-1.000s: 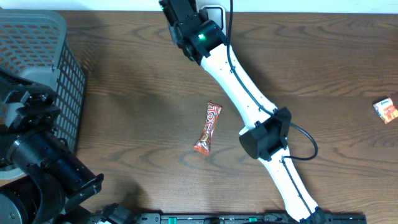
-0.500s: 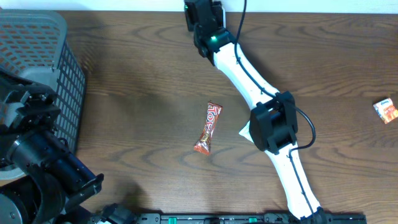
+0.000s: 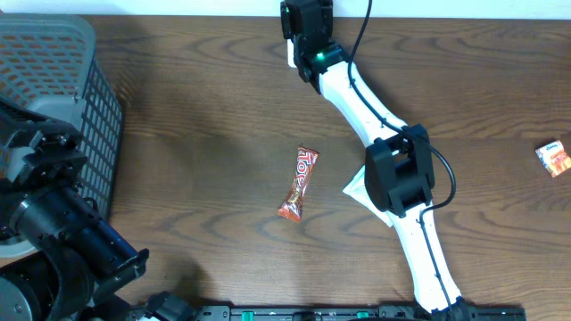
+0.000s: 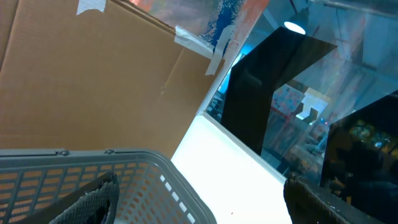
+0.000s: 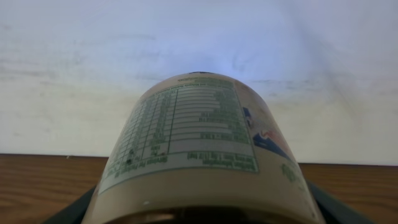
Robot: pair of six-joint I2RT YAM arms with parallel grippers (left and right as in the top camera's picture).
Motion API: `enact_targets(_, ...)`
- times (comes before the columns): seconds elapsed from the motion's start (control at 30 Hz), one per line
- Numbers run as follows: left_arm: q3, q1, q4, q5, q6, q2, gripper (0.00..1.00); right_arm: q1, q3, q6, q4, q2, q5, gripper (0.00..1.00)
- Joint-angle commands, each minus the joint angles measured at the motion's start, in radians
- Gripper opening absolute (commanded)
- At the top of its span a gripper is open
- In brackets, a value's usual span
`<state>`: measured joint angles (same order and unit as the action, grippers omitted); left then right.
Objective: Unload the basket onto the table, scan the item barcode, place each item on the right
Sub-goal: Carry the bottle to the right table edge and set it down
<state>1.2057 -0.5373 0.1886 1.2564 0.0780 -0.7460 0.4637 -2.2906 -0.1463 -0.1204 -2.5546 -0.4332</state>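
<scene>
Scan step: can (image 5: 199, 137) presented at far bench (image 3: 178, 134) edge.
My right hand (image 3: 308, 22) gripped the can; left hand (image 4: 205, 202) hung released. No barcode showed; next move likely needed rotating it.

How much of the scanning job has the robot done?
Done: the right fingers grip a labelled can. In hand: the can is held up at the table's far edge, label facing the wrist camera. Left: the scanner is only partly in view, so a scan cannot be confirmed; the candy bar and small packet lie on the table.
</scene>
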Motion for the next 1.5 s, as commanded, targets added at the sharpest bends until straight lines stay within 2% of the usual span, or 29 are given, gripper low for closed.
enact_targets(0.0,-0.006,0.004,0.002,0.012,-0.005,0.002,0.85,0.003,-0.004,0.013,0.005,-0.043,0.002,0.41)
enact_targets(0.43,-0.006,0.004,0.002,0.012,-0.005,0.002,0.85,0.0,-0.005,0.021,-0.01,-0.043,-0.014,0.42)
enact_targets(0.63,-0.006,0.004,0.002,0.012,-0.005,0.002,0.85,0.002,-0.017,0.032,-0.112,0.017,-0.014,0.41)
enact_targets(0.83,-0.006,0.004,0.002,0.012,-0.005,0.002,0.85,-0.013,-0.017,0.019,-0.33,0.191,-0.059,0.41)
enact_targets(1.03,-0.006,0.004,0.002,0.012,-0.005,0.002,0.85,-0.106,-0.017,-0.151,-0.715,0.35,-0.058,0.41)
enact_targets(1.13,-0.006,0.004,0.002,0.012,-0.005,0.002,0.85,-0.192,-0.017,-0.236,-0.881,0.378,-0.02,0.41)
enact_targets(1.27,-0.006,0.004,0.002,0.012,-0.005,0.002,0.85,-0.353,-0.017,-0.251,-1.073,0.364,0.159,0.43)
enact_targets(1.47,-0.006,0.004,0.002,0.012,-0.005,0.002,0.85,-0.589,-0.017,-0.303,-1.252,0.306,0.271,0.43)
